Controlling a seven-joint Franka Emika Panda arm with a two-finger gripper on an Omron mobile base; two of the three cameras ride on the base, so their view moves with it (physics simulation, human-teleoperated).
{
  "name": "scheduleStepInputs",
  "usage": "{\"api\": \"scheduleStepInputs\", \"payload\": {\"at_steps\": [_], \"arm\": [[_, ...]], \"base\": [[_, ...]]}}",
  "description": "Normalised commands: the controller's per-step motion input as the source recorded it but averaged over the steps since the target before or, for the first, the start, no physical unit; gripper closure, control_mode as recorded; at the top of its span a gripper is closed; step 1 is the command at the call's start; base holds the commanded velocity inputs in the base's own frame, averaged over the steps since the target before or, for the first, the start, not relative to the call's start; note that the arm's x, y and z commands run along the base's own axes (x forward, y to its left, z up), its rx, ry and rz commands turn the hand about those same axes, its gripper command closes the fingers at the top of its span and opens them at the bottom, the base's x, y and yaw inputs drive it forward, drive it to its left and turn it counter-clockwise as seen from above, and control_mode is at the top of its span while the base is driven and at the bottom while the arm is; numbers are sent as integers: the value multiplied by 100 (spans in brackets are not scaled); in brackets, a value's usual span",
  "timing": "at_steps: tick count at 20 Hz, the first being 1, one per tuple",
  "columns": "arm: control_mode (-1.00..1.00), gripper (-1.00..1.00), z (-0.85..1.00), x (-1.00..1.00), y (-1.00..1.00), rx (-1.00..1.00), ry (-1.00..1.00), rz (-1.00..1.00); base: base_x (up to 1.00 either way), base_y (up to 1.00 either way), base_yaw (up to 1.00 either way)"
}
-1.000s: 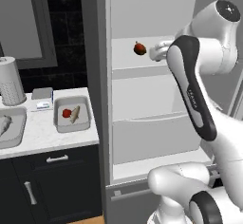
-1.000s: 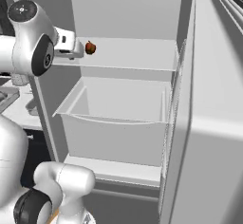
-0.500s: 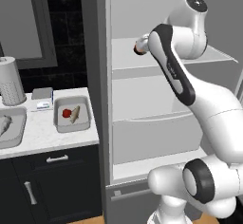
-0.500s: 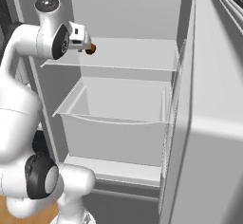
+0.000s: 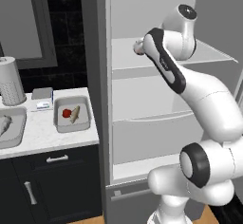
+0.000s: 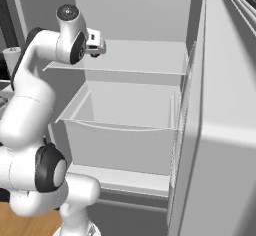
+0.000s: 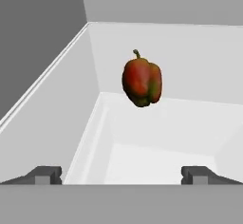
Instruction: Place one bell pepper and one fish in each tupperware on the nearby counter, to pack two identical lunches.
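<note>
Looks like it's going for the second pepper (image 7: 142, 79), sitting upper middle in the hand view on the fridge shelf (image 7: 156, 142). Pincer (image 7: 121, 174) is wide open, nothing held. Next: ease forward, straddle it, squeeze.

The counter (image 5: 42, 135), white marbled stone at the lower left of the left base view, carries a tupperware (image 5: 71, 115) holding a red pepper (image 5: 66, 113) and a fish (image 5: 75, 114), a second tub (image 5: 12, 128) at the left edge with a grey fish (image 5: 4, 123) in it, a pale ribbed canister (image 5: 10, 80) behind that, and a small grey box (image 5: 42, 93) beside a little white item (image 5: 43, 105). In the hand view, a red-green bell pepper (image 7: 142, 80) stands upright on the white fridge shelf (image 7: 166, 137), just above frame centre near the back wall. Below that shelf, the right base view shows a clear drawer (image 6: 120, 130) at frame centre.
</note>
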Motion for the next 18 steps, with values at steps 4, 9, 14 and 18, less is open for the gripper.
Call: {"api": "scheduleStepInputs", "payload": {"at_steps": [4, 9, 14, 18], "arm": [[-100, -100, 0, 57, 0, 0, 0, 0], [-100, -100, -7, 73, 3, 0, 3, 0], [-100, -100, -10, 47, 0, 0, 1, 0], [-100, -100, 0, 28, 0, 0, 0, 0]], "base": [[0, 0, 0], [0, 0, 0], [0, 0, 0], [0, 0, 0]]}}
